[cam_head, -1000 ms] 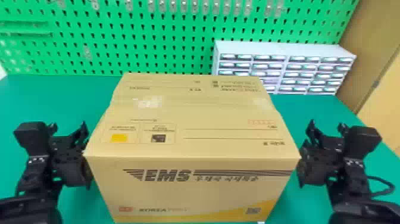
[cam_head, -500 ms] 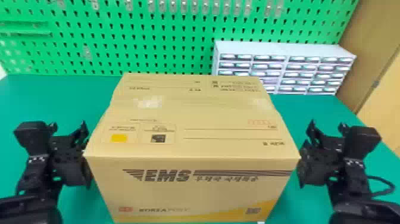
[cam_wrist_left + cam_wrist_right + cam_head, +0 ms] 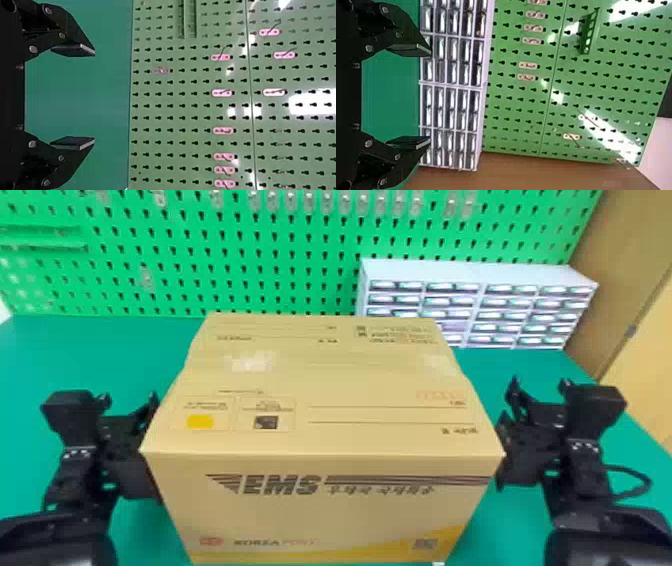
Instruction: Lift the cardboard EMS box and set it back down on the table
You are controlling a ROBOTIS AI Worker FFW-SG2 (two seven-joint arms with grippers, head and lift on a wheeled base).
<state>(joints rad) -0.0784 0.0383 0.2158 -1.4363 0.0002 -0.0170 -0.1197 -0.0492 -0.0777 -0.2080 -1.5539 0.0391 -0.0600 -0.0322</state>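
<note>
Pegboard (image 3: 280, 255) rises behind the box (image 3: 325, 440). Left of the box, the left gripper (image 3: 128, 396) has its fingers wide apart. The box is between both grippers. Behind its right side stands a rack (image 3: 475, 272); right of it, the right gripper (image 3: 540, 382) gapes wide.

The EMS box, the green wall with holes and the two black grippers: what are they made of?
The EMS box looks like matt cardboard: tan, printed, folded at its edges. The green wall seems to be painted metal, perhaps plastic: smooth, with bright reflections. The left gripper and right gripper look like black-finished metal or hard plastic, with silvery screw heads at the joints.
</note>
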